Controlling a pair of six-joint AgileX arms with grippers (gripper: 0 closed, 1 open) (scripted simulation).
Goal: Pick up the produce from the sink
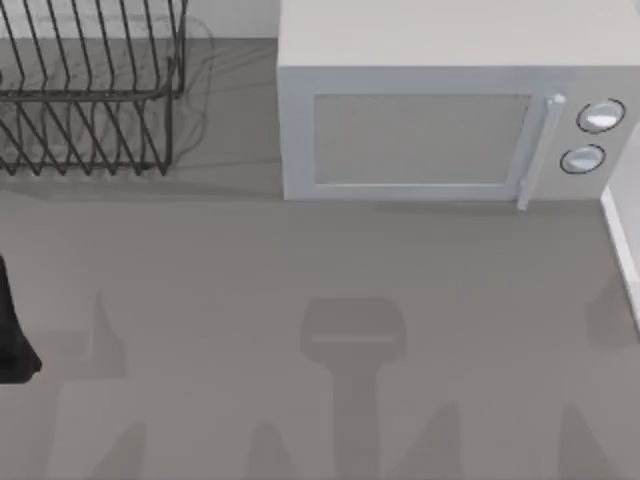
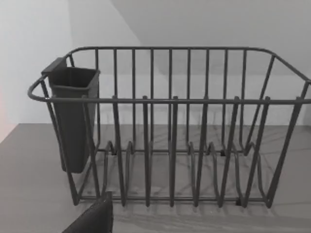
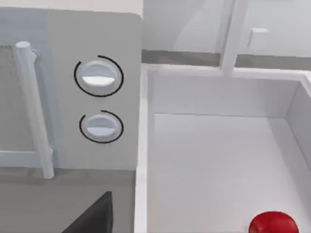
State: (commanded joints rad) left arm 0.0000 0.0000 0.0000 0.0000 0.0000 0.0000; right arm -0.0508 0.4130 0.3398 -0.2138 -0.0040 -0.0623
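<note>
Grey counter in top view: dish rack (image 1: 90,90) upper left, microwave (image 1: 450,110) upper centre, left arm at left edge. Right wrist view: red produce (image 3: 273,222) lies untouched in the white sink (image 3: 218,102), lower right. Pickup not started; either claw's state: cannot tell.

No legible text or labels.

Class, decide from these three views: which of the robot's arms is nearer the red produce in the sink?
Right. The right wrist view looks into the sink with the red produce lying on its floor beside the microwave. The left arm sits at the table's left edge, facing the dish rack.
</note>
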